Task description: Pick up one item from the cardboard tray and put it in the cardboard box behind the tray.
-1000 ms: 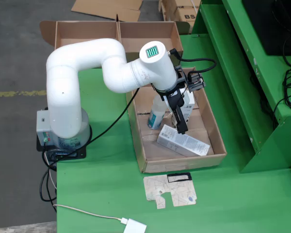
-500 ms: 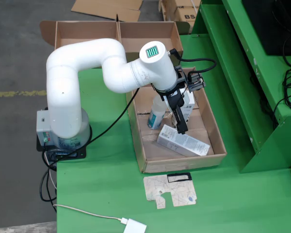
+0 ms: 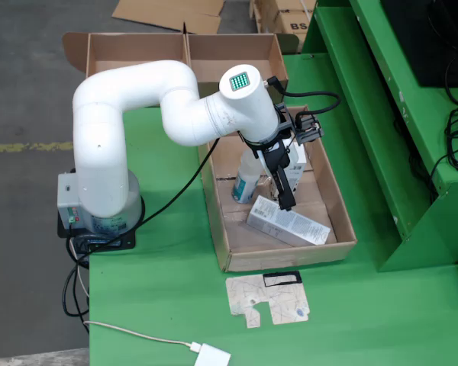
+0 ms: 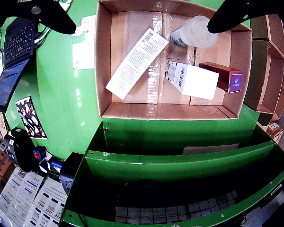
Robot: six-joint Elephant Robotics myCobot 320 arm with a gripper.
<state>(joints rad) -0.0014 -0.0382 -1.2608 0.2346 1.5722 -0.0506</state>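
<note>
In the fixed view, the white arm is seen reaching over the cardboard tray (image 3: 233, 255), with the gripper (image 3: 285, 200) hanging just above the near end of a long white carton (image 3: 288, 221) that lies flat on the tray floor; a clear plastic bottle (image 3: 246, 181) is partly hidden behind the arm. The carton's long axis is seen to run diagonally across the tray, and the claw is judged to be over one end rather than the middle. The cardboard box (image 3: 187, 47) stands beyond the tray. In the wrist view, two dark fingers (image 4: 52, 16) are seen spread wide at the top corners with nothing between them, so the claw is recorded as open and empty. Two further items are seen here: a white barcoded box, partly hidden in the fixed view, and a dark red box (image 4: 227, 77), hidden there.
</note>
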